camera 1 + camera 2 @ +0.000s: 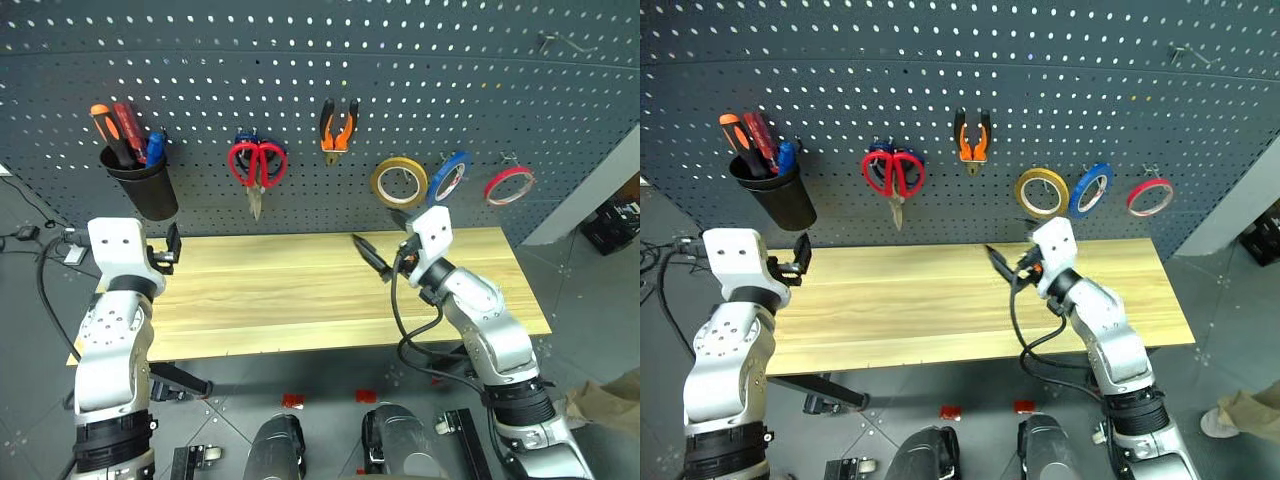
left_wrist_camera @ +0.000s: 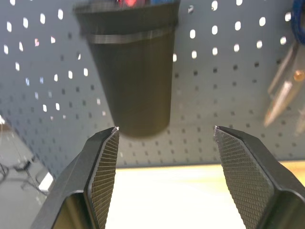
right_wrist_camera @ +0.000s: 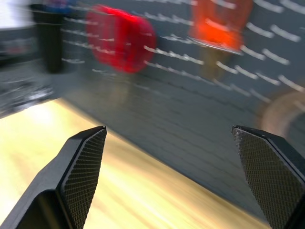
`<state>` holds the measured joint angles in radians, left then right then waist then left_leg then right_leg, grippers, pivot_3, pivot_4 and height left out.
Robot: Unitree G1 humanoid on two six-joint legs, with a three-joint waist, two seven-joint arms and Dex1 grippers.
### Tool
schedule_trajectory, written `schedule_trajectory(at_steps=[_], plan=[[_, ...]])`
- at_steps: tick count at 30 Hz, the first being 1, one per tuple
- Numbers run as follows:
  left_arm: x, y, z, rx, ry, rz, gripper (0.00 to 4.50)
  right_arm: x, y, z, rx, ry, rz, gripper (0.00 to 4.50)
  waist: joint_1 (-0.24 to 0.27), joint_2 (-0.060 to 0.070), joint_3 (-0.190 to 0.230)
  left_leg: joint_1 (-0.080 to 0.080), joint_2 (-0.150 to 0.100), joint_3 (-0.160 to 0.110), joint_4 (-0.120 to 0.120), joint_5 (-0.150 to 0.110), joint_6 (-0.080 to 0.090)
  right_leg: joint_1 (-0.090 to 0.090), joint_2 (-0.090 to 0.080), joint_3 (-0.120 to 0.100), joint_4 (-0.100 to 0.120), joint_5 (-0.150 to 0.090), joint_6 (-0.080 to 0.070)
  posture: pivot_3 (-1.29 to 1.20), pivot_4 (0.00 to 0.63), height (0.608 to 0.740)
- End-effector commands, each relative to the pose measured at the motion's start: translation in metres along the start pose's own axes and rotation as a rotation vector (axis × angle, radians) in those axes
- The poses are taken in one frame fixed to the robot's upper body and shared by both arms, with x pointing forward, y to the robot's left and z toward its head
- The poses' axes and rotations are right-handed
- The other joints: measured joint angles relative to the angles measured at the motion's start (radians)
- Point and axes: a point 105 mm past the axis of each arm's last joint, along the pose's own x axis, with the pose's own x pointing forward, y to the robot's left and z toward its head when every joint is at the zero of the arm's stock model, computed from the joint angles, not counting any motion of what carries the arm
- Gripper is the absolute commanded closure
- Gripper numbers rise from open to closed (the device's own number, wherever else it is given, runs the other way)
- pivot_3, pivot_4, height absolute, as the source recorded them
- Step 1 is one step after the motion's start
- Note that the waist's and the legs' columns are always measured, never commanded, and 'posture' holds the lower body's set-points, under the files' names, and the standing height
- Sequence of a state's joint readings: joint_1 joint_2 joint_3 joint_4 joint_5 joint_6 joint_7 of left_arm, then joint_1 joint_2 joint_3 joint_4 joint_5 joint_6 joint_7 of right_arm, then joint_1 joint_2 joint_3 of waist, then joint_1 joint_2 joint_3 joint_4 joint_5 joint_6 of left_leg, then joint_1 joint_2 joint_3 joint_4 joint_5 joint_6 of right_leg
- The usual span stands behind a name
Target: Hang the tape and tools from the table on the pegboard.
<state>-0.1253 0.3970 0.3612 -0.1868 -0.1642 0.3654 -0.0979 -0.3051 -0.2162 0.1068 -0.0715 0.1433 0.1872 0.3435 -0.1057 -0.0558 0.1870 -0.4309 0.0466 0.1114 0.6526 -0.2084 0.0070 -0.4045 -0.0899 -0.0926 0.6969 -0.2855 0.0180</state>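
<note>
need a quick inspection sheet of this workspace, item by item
surface: table bare, no tape or tools left on it
job's things: red tape, red scissors, pliers all hang on the pegboard; orange screwdriver stands in the black cup
clutter: yellow roll and blue roll on pegs; blue handles behind the red scissors; red and blue handles also in the cup
grippers: left gripper open, holding nothing, facing the cup; right gripper open, holding nothing, over the table
cables: black cable looped along the right arm
surroundings: grey tiled floor; a person's leg at the right
</note>
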Motion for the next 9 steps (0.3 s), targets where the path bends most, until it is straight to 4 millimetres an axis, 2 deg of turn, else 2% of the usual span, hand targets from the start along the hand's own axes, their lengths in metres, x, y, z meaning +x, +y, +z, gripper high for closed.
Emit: schedule_trajectory(at_steps=[1, 3, 5, 9], plan=[[-0.003, 0.009, -0.006, -0.063, 0.004, 0.050, 1.16, -0.007, -0.034, -0.021, -0.027, 0.016, -0.182, 0.00, 0.000, 0.000, -0.008, 0.000, 0.001, 0.000, 0.000, 0.000, 0.000, 0.000, 0.001, 0.000, 0.000, 0.000, -0.001, -0.16, 0.102, 0.740], [-0.006, 0.009, -0.017, -0.092, 0.031, 0.052, 1.16, -0.016, -0.054, -0.048, -0.021, 0.091, -0.276, 0.00, 0.000, 0.002, -0.019, 0.000, 0.001, -0.001, 0.001, 0.001, -0.001, 0.000, 0.001, 0.000, 0.001, 0.001, -0.001, -0.15, 0.092, 0.740], [-0.009, 0.011, -0.025, -0.097, 0.053, 0.064, 1.16, -0.021, -0.067, -0.063, -0.019, 0.130, -0.329, 0.00, 0.000, 0.003, -0.029, 0.001, 0.001, -0.001, 0.000, 0.001, -0.001, 0.000, 0.002, 0.000, 0.001, 0.001, -0.002, -0.15, 0.086, 0.740], [-0.013, 0.011, -0.032, -0.073, 0.058, 0.074, 1.16, -0.026, -0.085, -0.076, -0.027, 0.160, -0.396, 0.00, -0.001, 0.007, -0.039, 0.001, 0.001, 0.000, 0.000, 0.001, -0.001, 0.001, 0.002, 0.001, 0.001, 0.001, -0.002, -0.13, 0.068, 0.740]])
